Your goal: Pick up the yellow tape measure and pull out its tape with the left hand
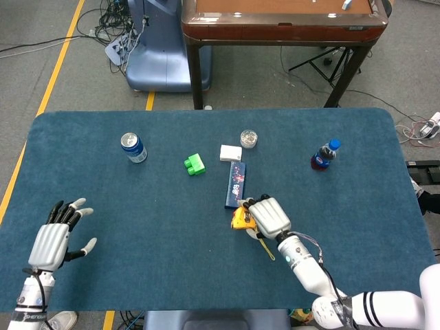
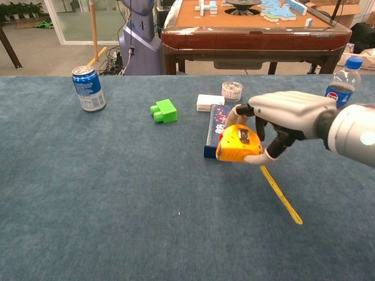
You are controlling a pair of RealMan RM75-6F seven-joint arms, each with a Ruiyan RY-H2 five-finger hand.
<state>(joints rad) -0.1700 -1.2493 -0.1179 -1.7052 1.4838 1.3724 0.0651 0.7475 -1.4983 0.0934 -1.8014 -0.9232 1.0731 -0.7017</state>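
Table [image 1: 151,234], blue-carpeted, filling much of both views. Right robot hand [image 1: 268,217] [image 2: 287,114] near the middle, curled over the yellow tape measure [image 2: 238,144] [image 1: 241,217], thumb beneath and fingers on top, case pinched between them and lifted clear of the cloth (plain in the chest view). Yellow strap [image 2: 281,196] hanging off the case, slanting down to the right with its far end near the carpet. Left robot hand [image 1: 53,242] at the near left corner, far from the tape measure, fingers spread, holding nothing. Dark blue box [image 1: 235,184] [image 2: 219,130] just behind the lifted case, lying lengthwise. Pepsi bottle [image 1: 324,155] [image 2: 337,90] upright toward the far right. Blue can [image 1: 133,147] [image 2: 88,88] upright at far left. Green block [image 1: 194,164] [image 2: 164,110] between can and box. Small white box [image 1: 230,152] [image 2: 209,102] beyond the dark box's far end, and just beside it a little round clear container [image 1: 249,139] [image 2: 232,91] (contents too small to tell).
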